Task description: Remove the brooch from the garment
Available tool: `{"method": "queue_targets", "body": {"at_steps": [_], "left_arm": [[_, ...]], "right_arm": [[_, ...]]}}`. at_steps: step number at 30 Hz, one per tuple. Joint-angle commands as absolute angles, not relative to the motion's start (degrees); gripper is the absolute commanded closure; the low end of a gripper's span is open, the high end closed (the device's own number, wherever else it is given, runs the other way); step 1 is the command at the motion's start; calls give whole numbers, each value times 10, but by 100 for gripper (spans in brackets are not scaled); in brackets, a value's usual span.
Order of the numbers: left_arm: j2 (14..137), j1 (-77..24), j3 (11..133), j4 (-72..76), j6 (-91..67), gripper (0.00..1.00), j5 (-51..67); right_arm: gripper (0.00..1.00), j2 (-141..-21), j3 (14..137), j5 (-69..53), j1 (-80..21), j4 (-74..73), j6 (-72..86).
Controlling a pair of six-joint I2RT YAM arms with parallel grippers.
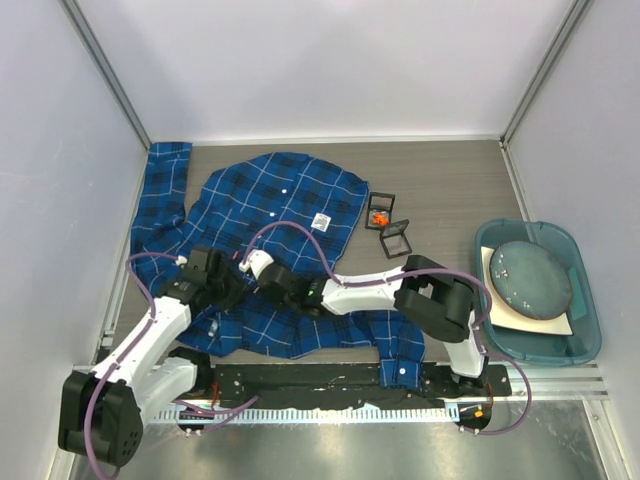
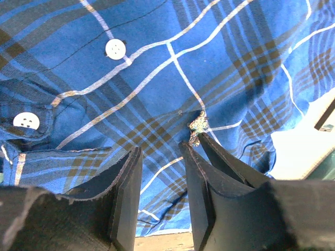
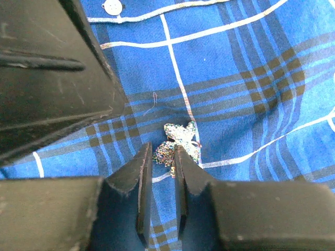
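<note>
Though rumpled near the arm bases, lies spread over the left and centre of the desk (image 1: 440, 180): garment (image 1: 270, 210), blue and navy plaid with thin white lines, one sleeve running up the left wall. Far right on the desk: teal tub (image 1: 590, 320) holding a pale sheet (image 1: 545, 322) with a round grey-green plate (image 1: 535, 275) on top. Both arms reach in over the middle of the garment, heads close together. Left gripper (image 2: 159, 147): jaws spread partway, plaid showing through the gap, nothing seen pinched. Right gripper (image 3: 163, 150): jaws drawn in to a narrow slot, tips straddling the near end of the brooch (image 3: 178, 138); can't tell whether actually clamped on it. Just past the garment's right edge: two small black-framed boxes, far one (image 1: 381, 212) with something orange inside, near one (image 1: 397, 238) beside it. Brooch itself: small sparkly beaded piece sitting on the cloth by a white stripe near the garment's middle; in the left wrist view, right at the tip of the right-hand dark finger. Smallest bits: white label (image 1: 321, 221) on the far right part of the garment, white buttons (image 2: 115, 49) along the placket.
</note>
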State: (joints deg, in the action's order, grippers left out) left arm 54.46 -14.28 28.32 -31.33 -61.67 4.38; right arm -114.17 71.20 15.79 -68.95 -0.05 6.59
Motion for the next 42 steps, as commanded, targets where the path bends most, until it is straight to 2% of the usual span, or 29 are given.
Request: {"method": "queue_targets", "body": {"at_steps": [1, 14, 22, 31, 42], "left_arm": [[525, -145, 302, -288, -584, 58, 68], [561, -144, 289, -181, -579, 54, 166], [620, -146, 302, -161, -563, 56, 185], [638, -150, 298, -147, -555, 67, 180], [645, -163, 304, -159, -534, 65, 163]], "right_arm": [[99, -1093, 682, 97, -669, 36, 128], [99, -1040, 552, -115, -552, 209, 294], [99, -1042, 541, -130, -546, 219, 294], [81, -1064, 544, -136, -546, 236, 295], [76, -1079, 554, -129, -545, 222, 290]]}}
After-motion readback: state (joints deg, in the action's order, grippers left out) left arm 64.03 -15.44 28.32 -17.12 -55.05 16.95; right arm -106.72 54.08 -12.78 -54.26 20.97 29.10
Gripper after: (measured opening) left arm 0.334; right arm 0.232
